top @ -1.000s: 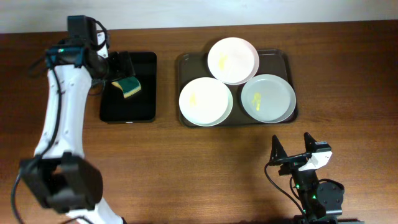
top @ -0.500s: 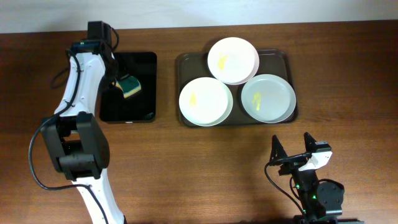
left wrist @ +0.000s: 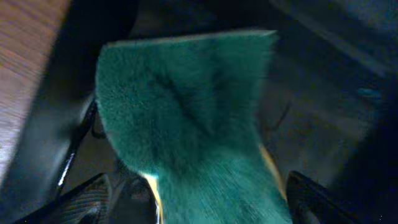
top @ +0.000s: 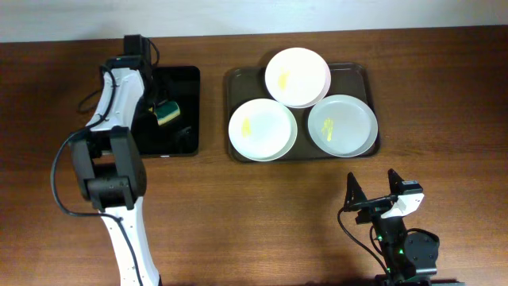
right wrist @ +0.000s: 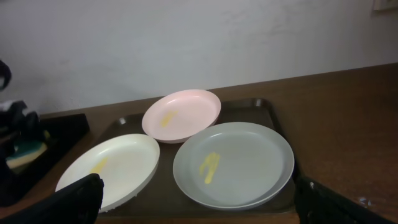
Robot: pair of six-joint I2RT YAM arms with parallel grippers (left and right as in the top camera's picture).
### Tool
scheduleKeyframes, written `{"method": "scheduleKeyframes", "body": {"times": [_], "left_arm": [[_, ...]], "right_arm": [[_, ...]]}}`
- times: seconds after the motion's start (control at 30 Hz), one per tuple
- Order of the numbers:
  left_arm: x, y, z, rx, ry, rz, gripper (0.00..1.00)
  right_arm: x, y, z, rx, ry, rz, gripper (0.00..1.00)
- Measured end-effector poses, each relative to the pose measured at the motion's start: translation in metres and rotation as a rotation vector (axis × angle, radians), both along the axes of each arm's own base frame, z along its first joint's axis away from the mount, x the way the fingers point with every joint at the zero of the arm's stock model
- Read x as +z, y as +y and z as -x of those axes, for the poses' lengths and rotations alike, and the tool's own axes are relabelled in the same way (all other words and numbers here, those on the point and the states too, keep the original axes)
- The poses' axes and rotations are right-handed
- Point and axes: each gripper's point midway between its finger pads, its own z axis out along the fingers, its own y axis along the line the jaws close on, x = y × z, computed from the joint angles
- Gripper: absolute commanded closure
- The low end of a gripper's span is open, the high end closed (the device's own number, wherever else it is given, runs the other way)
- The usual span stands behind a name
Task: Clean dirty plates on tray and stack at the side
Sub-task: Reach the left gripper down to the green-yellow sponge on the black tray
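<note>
The step in hand looks to be picking up the sponge (left wrist: 186, 118), which lies on the black tray (top: 178, 139). The left hand (top: 152, 102) straddles it, a finger on either side, but I cannot tell whether they pinch it. The grip should be square across the middle and firm before lifting, so the scrub face hangs free. The three plates (top: 262, 129) sit on the tray (top: 361, 71), all with yellow smears and the far one overlapping the other two. The right hand (top: 373, 195) is parked with fingers apart, near the bench (top: 238, 214) edge.
</note>
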Motion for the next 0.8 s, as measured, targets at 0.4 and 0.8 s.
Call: {"method": "scheduleKeyframes", "body": {"times": [0.4,0.8], "left_arm": [[-0.013,-0.009,-0.003,0.045,0.003,0.046,0.99],[-0.01,-0.01,-0.004,0.018,0.003,0.047,0.01]], "right_arm": [[0.0,0.0,0.0,0.0,0.0,0.0,0.02],[0.0,0.0,0.0,0.0,0.0,0.0,0.02]]}}
